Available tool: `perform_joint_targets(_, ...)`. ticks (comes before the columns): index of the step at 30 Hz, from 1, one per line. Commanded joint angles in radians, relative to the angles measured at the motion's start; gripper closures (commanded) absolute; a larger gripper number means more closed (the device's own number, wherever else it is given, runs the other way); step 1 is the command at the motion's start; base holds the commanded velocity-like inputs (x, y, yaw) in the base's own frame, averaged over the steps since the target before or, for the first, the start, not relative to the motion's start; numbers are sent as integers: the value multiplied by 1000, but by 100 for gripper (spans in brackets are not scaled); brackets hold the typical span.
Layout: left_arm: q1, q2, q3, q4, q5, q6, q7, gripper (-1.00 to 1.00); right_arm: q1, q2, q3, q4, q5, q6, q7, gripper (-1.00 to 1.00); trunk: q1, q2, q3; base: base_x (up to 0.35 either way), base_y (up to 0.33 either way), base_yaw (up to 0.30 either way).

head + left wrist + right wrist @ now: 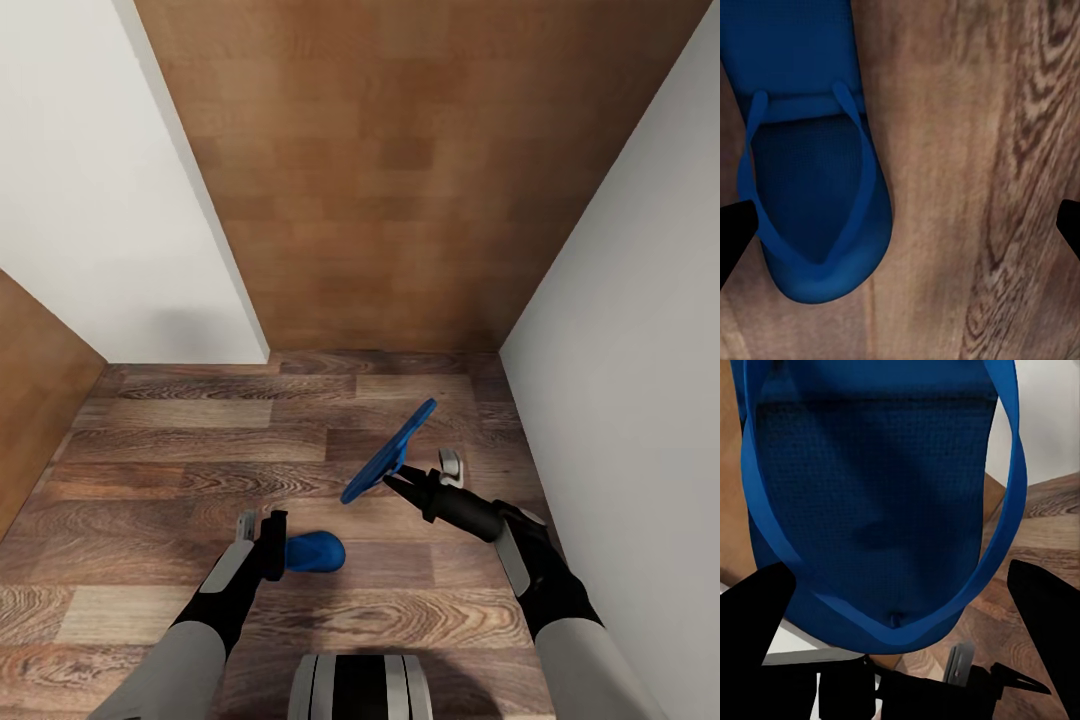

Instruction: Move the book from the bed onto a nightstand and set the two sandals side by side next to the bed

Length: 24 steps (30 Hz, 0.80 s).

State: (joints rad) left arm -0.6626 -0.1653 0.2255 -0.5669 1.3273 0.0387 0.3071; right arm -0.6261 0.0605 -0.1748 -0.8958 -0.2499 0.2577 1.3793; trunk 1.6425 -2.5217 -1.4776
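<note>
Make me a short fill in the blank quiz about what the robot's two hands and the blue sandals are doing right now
1. The right hand holds one sandal lifted above the wood-plank ____.
2. Both sandals are coloured ____.
3. The other sandal sits at the fingertips of the ____ hand.
4. On the robot's right side stands a plain white ____.

Missing words: floor; blue; left; wall

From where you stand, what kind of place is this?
Probably a narrow indoor passage or room corner: wood-plank floor, plain white walls close on both sides, and a brown wooden panel ahead. The right arm carries a blue sandal; another lies on the floor by the left hand.
</note>
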Motion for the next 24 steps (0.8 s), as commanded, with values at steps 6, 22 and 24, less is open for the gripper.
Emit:
perform_joint_targets(6, 0, 0, 5, -2, 4, 7, 4, -100, 0, 0, -4, 0, -1, 11, 4, 100, 0, 0, -1, 3, -1, 0)
perform_joint_targets(22, 0, 12, 7, -2, 10, 13, 4, -100, 0, -1, -5, 1, 0, 28, 4, 100, 0, 0, -1, 67, -45, 0)
perform_joint_targets(24, 0, 12, 7, -2, 10, 13, 4, -100, 0, -1, -5, 1, 0, 29, 4, 100, 0, 0, -1, 7, -5, 0)
